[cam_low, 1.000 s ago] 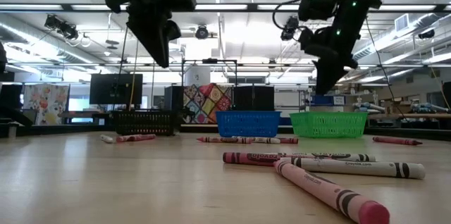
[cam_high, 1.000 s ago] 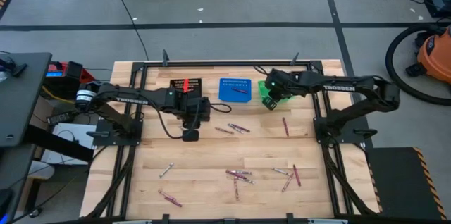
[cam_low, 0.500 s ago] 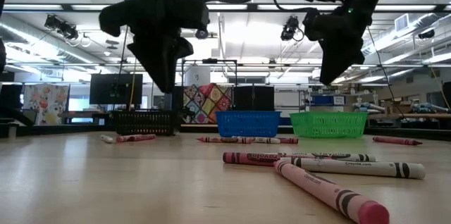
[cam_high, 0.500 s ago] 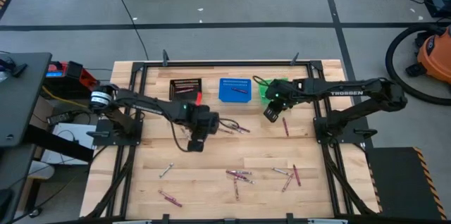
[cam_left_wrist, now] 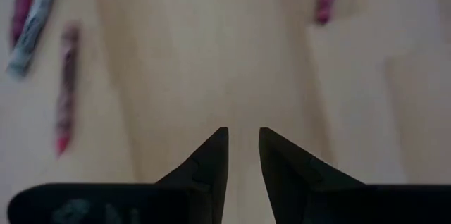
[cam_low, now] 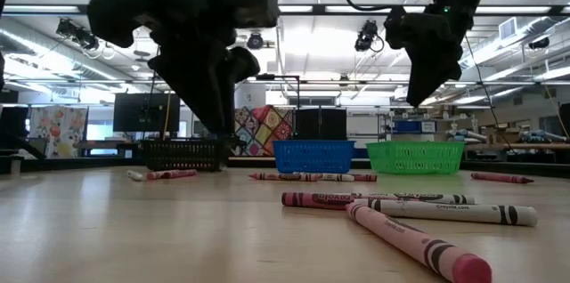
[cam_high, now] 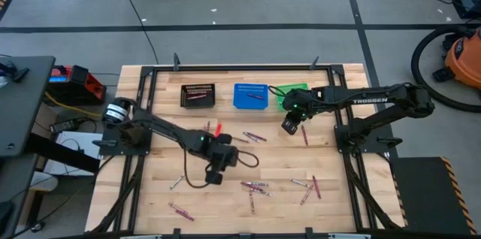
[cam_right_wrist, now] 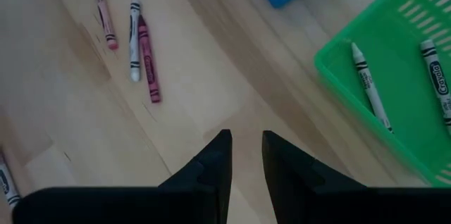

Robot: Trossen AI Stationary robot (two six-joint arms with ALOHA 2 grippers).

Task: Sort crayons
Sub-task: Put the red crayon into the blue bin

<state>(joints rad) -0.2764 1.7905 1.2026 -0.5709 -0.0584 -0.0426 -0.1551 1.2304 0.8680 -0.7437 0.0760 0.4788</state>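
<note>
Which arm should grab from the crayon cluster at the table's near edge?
Left. Its hand hangs empty, open, beside the cluster; the right hand is farther, by the green basket.

My high camera looks straight down on the table; the low one sits at tabletop level; both share the green basket; wrist cameras peer close at wood
</note>
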